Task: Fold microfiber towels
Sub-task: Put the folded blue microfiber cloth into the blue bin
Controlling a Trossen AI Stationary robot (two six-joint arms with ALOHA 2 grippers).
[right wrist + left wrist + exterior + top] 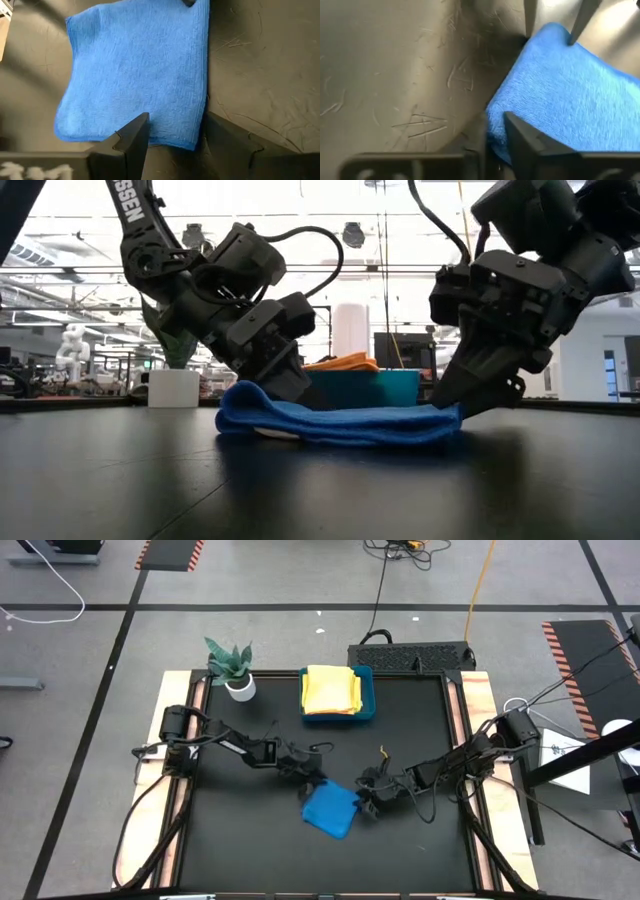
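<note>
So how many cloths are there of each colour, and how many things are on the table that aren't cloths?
Blue cloth: 1
Yellow cloth in the tray: 1 showing from above
Teal tray: 1
Potted plant: 1
Total: 4 things seen; more cloths may be hidden in the stack.

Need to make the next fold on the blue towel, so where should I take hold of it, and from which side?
Grip the blue towel by its corners, not its middle: it lies flat on the table, so only edges can be pinched. The left end effector already straddles one corner from the left. The right end effector straddles the edge at the opposite end, open. Likely pinch there, low, from the right.
</note>
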